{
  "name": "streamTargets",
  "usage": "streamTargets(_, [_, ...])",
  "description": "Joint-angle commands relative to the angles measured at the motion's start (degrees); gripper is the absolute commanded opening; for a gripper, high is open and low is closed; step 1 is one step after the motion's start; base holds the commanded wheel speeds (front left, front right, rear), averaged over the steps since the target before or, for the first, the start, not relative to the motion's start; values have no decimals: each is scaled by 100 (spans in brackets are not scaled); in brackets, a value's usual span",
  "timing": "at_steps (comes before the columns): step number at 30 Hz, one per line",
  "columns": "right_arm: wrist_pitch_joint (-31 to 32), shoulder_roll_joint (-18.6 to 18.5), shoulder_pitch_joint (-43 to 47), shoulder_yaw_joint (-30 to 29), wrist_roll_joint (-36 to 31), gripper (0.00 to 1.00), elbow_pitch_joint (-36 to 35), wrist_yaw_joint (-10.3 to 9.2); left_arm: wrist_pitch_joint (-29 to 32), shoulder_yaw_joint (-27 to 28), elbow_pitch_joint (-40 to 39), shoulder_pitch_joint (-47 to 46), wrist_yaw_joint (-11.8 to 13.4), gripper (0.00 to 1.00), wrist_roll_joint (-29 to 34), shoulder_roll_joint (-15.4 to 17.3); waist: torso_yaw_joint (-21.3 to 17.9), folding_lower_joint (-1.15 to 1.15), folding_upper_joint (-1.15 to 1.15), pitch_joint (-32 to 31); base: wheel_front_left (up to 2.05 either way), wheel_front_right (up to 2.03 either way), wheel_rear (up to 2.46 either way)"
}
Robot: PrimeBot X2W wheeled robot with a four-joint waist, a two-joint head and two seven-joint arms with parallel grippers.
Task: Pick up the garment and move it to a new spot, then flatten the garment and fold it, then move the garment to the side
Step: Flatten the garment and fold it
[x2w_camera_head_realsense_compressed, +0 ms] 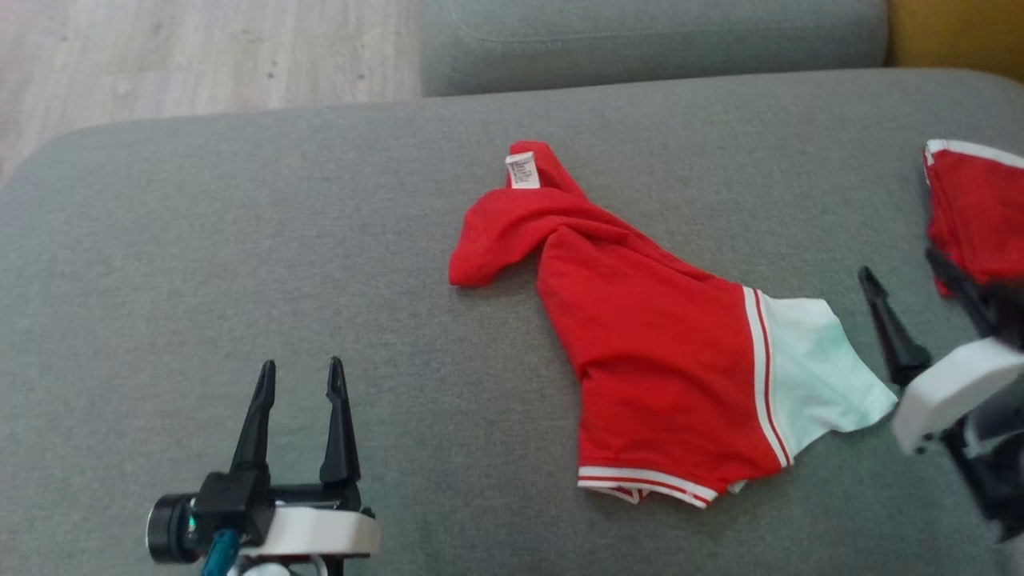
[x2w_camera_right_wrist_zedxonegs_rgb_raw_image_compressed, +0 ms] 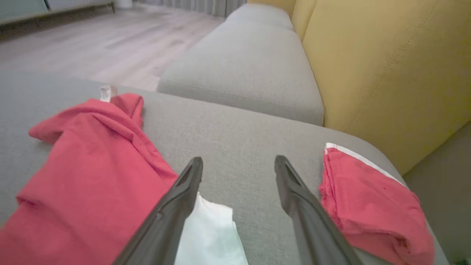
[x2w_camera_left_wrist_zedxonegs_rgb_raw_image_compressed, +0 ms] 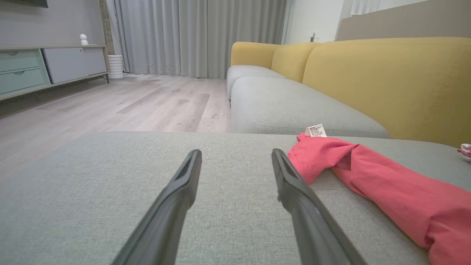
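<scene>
Lying near the middle of the head view, the red garment (x2w_camera_head_realsense_compressed: 648,352) rests on a big grey cushion (x2w_camera_head_realsense_compressed: 240,240). It is not flat. Its upper left end is bunched and twisted, and a small white tag (x2w_camera_head_realsense_compressed: 522,170) sticks up at the top. Its lower right end is white, with thin white and red stripes where the two colours meet. More stripes run along the bottom hem.

The left gripper (x2w_camera_head_realsense_compressed: 302,372) sits at the lower left of the head view, well apart from the garment. Its jaws are wide and hold nothing. In the left wrist view, bare grey cushion shows between its two dark fingers (x2w_camera_left_wrist_zedxonegs_rgb_raw_image_compressed: 184,191), and the garment lies off to the right.

The right gripper (x2w_camera_right_wrist_zedxonegs_rgb_raw_image_compressed: 238,162) is at the right edge of the head view, just beside the white end of the garment. Its jaws are wide too, with grey cushion and some of the white cloth showing between them. I cannot tell if one finger touches the white cloth.

A second red cloth (x2w_camera_head_realsense_compressed: 972,212) with a white edge lies folded at the far right of the cushion. Another grey cushion (x2w_camera_head_realsense_compressed: 640,40) sits at the top, with a wood floor (x2w_camera_head_realsense_compressed: 200,56) at the upper left.
</scene>
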Motion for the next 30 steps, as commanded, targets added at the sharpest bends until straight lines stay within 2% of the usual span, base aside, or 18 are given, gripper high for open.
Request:
streamTargets(1, [-368, 122, -8, -8, -137, 100, -169, 41, -55, 153, -132, -282, -14, 100, 62, -11, -75, 0, 0, 75, 0, 0, 0])
streamTargets(7, [-1723, 845, 295, -160, -602, 100, 251, 41, -55, -89, 169, -767, -195, 100, 142, -11, -179, 0, 0, 401, 0, 0, 0])
streamTargets(13, [-2532, 1314, 306, -99, -842, 100, 817, 41, -55, -463, 859, -1634, -407, 100, -8, -11, -364, 0, 0, 793, 0, 0, 0])
streamTargets(20, [-2902, 1489, -17, 75, -943, 100, 1250, 41, 353, -922, 1995, -2697, -685, 100, -585, -11, -688, 0, 0, 1095, 0, 0, 0])
streamTargets(30, [-3080, 1582, -304, 175, -929, 100, 1514, 41, 649, -987, 3110, -3558, -650, 100, -504, 67, -933, 0, 0, 1340, 0, 0, 0])
